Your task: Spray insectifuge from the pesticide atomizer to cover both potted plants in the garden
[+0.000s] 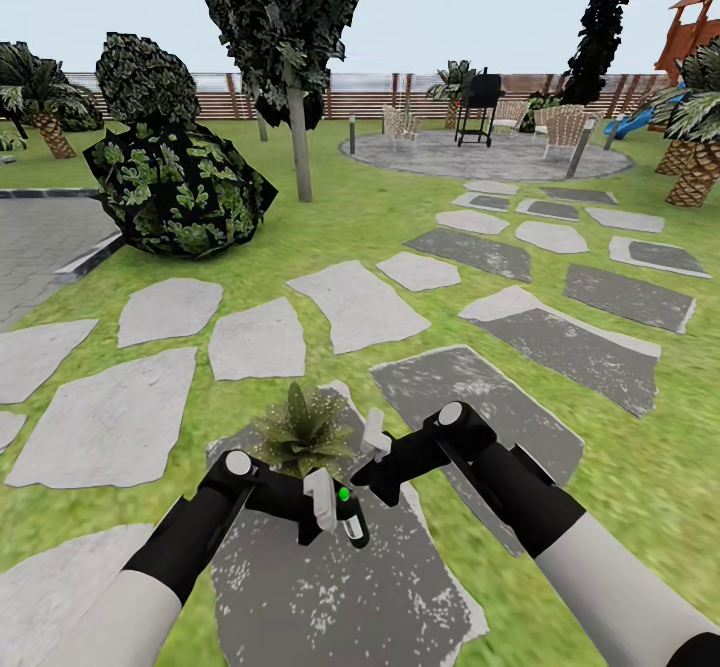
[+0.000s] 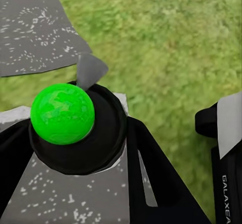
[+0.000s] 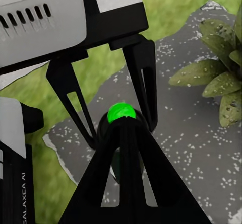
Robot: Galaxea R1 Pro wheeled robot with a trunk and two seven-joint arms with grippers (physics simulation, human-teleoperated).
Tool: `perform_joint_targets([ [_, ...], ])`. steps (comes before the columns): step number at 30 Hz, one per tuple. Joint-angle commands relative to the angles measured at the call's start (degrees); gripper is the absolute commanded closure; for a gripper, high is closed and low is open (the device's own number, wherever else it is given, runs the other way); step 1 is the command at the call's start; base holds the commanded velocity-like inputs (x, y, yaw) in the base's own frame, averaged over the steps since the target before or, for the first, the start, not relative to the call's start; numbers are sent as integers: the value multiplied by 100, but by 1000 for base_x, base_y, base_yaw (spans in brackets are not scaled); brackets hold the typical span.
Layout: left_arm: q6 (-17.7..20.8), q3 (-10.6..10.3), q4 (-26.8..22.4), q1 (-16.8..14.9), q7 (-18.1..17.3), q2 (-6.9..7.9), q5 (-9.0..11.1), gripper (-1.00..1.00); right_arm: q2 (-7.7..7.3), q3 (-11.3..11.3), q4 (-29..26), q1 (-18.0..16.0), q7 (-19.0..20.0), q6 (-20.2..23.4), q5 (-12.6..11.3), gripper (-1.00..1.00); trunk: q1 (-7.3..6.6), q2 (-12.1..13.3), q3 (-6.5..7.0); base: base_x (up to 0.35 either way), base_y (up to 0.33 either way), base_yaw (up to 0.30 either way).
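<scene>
Here, pesticide atomizer [image 1: 351,519], dark body, bright green cap

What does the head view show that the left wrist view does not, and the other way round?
Head view, not left wrist view: a potted plant on the slab, a round bush, a tree, a grill and a fence.
Left wrist view, not head view: the GALAXEA lettering on a black part.
Both: the atomizer with its green ball, in the left gripper, above slab and grass.
</scene>
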Motion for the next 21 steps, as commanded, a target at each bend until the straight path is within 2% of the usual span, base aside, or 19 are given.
perform_joint_targets([
  [1,59,-11,-9,-4,-18,0,-8,100,-3,5,-10,-5,25,39,28,100,-1,-2,-5,0,0,0],
  [13,59,-23,-9,-13,-18,-17,-8,100,0,5,11,-5,16,39,28,100,-1,-2,-5,0,0,0],
  [21,59,-27,-83,-32,-21,-137,-8,100,-1,5,34,-6,8,39,28,100,-1,-2,-5,0,0,0],
])
